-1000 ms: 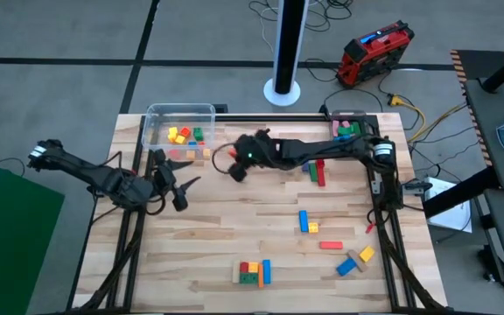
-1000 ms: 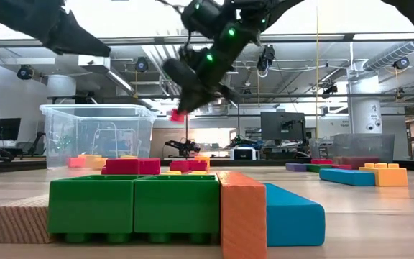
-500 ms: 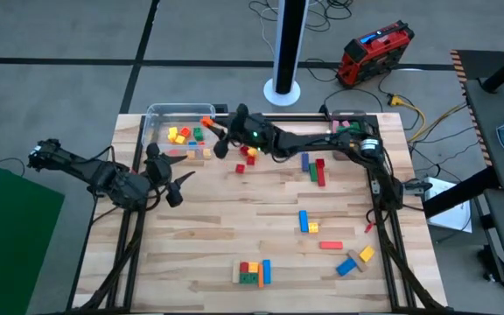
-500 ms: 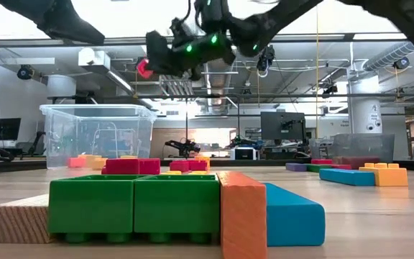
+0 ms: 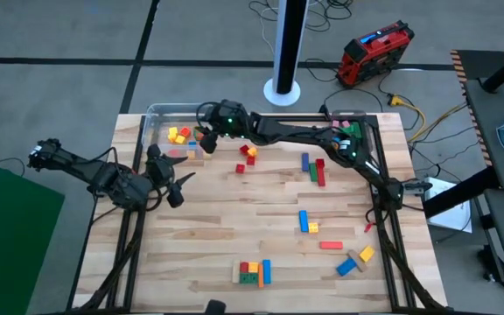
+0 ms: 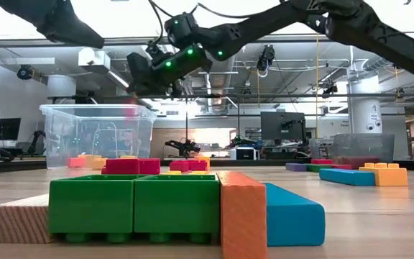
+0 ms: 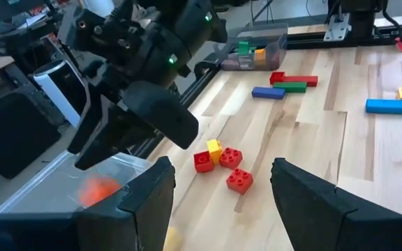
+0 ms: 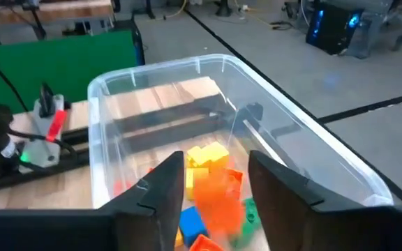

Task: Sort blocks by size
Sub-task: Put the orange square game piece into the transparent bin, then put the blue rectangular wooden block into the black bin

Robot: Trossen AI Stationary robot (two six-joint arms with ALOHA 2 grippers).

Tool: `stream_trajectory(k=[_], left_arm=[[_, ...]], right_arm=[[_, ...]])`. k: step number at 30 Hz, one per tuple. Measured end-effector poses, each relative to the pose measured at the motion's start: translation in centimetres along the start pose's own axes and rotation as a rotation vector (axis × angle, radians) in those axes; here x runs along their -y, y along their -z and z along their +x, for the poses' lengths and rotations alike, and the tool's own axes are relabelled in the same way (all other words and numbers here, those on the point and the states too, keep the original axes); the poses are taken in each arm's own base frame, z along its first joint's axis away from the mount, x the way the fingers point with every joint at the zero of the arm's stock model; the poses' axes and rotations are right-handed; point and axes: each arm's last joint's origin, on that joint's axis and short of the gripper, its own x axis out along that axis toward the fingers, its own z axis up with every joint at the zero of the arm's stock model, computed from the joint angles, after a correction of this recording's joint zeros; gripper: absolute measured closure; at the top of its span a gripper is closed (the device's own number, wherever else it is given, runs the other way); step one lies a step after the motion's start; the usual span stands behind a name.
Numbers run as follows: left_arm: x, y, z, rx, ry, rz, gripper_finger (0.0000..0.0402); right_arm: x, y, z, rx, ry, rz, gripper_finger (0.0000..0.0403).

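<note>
- The right gripper (image 5: 206, 140) is being held high over the clear tub (image 5: 153, 118) at the table's far left corner; its fingers (image 8: 162, 188) are spread apart and nothing is gripped between them.
- In the right wrist view an orange block (image 8: 215, 195) is seen blurred in the gap between the open fingers, above the blocks lying in the tub; whether it is touching anything cannot be told.
- Inside the tub a small heap of yellow, red, green and blue blocks (image 5: 182, 135) is being kept; an exact count cannot be made.
- The left gripper (image 5: 171, 179) is waiting just in front of the tub, over the table (image 5: 217, 236), with its fingers wide apart and empty.
- Beside the tub a cluster of three red blocks and one yellow block (image 7: 218, 162) is lying on the wood.
- Further right, a blue bar (image 5: 304, 162), a green bar (image 5: 312, 174) and a red bar (image 5: 320, 172) are lying together, their long axes running roughly near to far.
- At mid-table another blue bar (image 5: 304, 220) is lying near to far.
- At the near edge a pile of green, orange and blue blocks (image 6: 157, 205) is being shown.
</note>
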Motion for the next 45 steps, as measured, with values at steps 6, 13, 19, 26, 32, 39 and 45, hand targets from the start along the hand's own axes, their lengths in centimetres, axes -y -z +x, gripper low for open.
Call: stream_trajectory(k=[6, 13, 19, 26, 32, 39, 45], left_arm=[[-0.1, -0.3, -0.1, 0.006, 0.004, -0.033, 0.0188], [0.0, 0.4, 0.0, -0.042, 0.003, -0.046, 0.0188], [0.4, 1.0, 0.4, -0.073, -0.005, -0.029, 0.0188], [1.1, 1.3, 1.0, -0.103, -0.011, 0.037, 0.0188], [1.6, 1.5, 1.3, -0.122, -0.013, 0.103, 0.0188], [1.6, 1.5, 1.4, -0.122, -0.017, 0.161, 0.0188], [1.6, 1.4, 1.4, -0.120, -0.020, 0.171, 0.0188]], right_arm=[[0.0, -0.7, -0.5, -0.010, 0.000, -0.009, 0.0205], [-1.6, -1.4, -4.5, -0.332, -0.031, -0.076, 0.0196], [-5.8, 0.5, -8.9, -0.727, -0.054, 0.005, 0.0209], [-11.1, 4.9, -12.8, -1.116, 0.118, 0.035, 0.0199], [-14.0, 7.9, -15.8, -1.285, 0.281, 0.101, 0.0170], [-15.1, 9.1, -20.9, -1.322, 0.426, 0.241, 0.0139], [-14.1, 9.5, -26.1, -1.258, 0.514, 0.428, 0.0138]])
